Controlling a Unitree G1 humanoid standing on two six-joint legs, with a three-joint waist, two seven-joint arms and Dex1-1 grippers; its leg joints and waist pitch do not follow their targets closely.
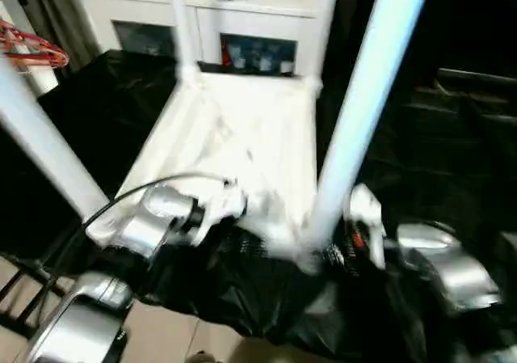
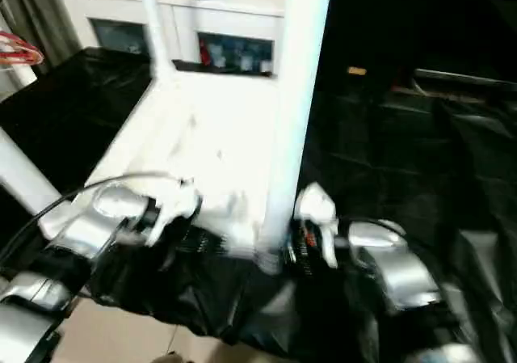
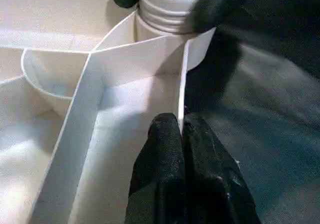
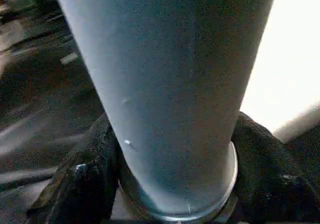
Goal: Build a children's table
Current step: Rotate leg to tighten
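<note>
Okay, table top (image 1: 242,137) lies upside down, centre of the head view, ribbed underside up, on black sheeting (image 1: 105,104). Corner sockets are the containers here: the near-right socket (image 3: 165,32) holds a leg (image 1: 363,112) standing upright, threaded end seated in it. Two far legs (image 1: 182,23) stand in the far corners at upper centre. Another leg (image 1: 40,145) rises at the left edge, its socket blurred, can't tell how it sits.

My right gripper (image 4: 170,184) is clamped on the near-right leg low down, one black finger on each side of the tube, just above the socket. My left gripper (image 3: 181,129) is clenched on the rim wall of the table top near that socket, fingers (image 3: 160,159) pressed together over the thin edge.

Surface: black sheeting, crinkled, over the whole work area. Behind it, upper frame, white cabinet (image 1: 242,31) with glass doors, small items on top. Pale floor (image 1: 178,331) at lower left.
</note>
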